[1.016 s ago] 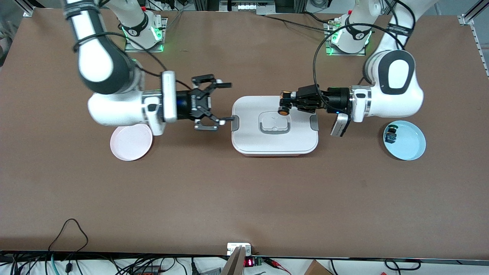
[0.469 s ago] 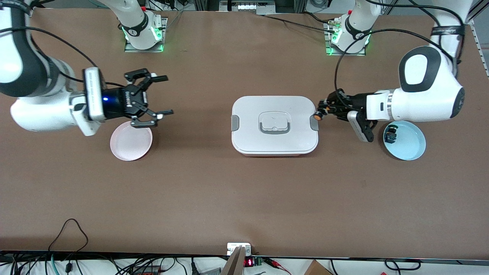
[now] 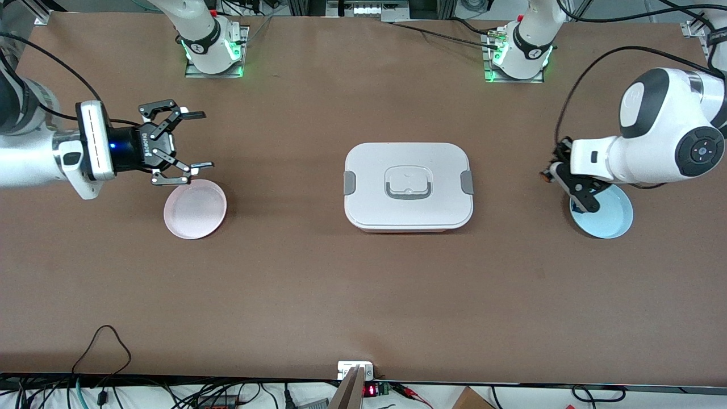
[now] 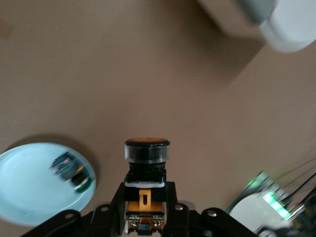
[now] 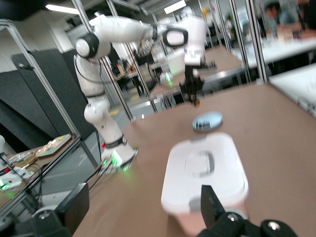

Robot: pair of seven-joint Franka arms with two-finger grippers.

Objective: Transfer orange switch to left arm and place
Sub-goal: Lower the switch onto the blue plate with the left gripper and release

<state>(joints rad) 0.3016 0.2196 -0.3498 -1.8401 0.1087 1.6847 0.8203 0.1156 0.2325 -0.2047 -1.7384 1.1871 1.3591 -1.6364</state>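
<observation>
The orange switch (image 4: 146, 157), a black block with an orange cap, is clamped between my left gripper's fingers (image 4: 146, 197). In the front view my left gripper (image 3: 550, 174) hangs over the table at the edge of the blue plate (image 3: 610, 218), with only a speck of the switch (image 3: 546, 177) showing. The white box (image 3: 408, 184) stands mid-table, apart from both grippers. My right gripper (image 3: 201, 140) is open and empty over the table just beside the pink plate (image 3: 195, 211). The right wrist view shows the box (image 5: 205, 173) and, farther off, the switch (image 5: 196, 102).
A small dark switch with a green cap (image 4: 73, 170) lies on the blue plate (image 4: 29, 197); the left arm hides it in the front view. The arm bases (image 3: 213, 42) (image 3: 519, 48) stand at the table's edge farthest from the front camera.
Both arms have drawn back from the box. My left gripper carried the orange switch from over the lid toward the blue plate. My right gripper, still open, moved toward the pink plate.
</observation>
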